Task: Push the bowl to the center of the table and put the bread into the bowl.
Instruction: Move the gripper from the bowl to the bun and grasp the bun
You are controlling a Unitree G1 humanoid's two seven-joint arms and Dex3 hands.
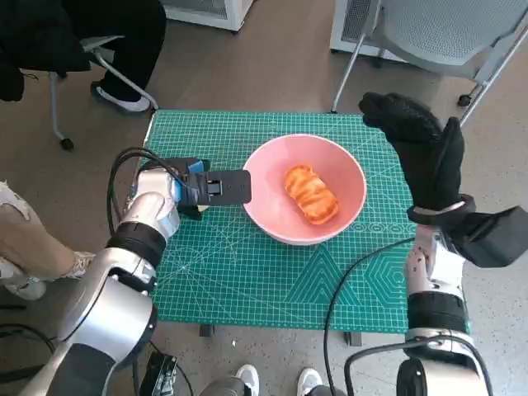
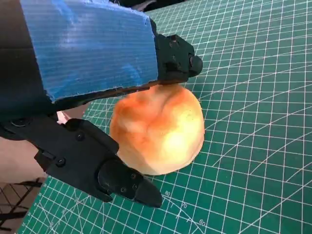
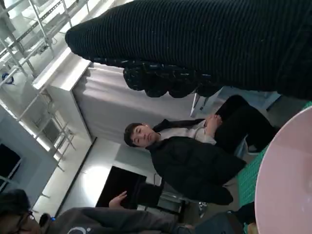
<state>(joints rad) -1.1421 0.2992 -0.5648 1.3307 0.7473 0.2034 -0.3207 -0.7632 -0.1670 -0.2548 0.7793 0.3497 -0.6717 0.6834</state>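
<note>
Left hand is at a bun beside the bowl; bread lies inside.

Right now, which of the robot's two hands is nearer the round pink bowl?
The left hand, black with blue tape: its fingers are around a bun on the mat, left of the round pink bowl. The right hand, in a black knitted glove, stands apart beside it.

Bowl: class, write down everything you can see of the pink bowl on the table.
The bowl is round, plain pink and smooth, with a deep curved wall. It stands upright on the green gridded mat, near the table's middle. A golden-orange bread lies inside it. The left hand is at a bun beside the bowl. The right hand hangs apart from it.
</note>
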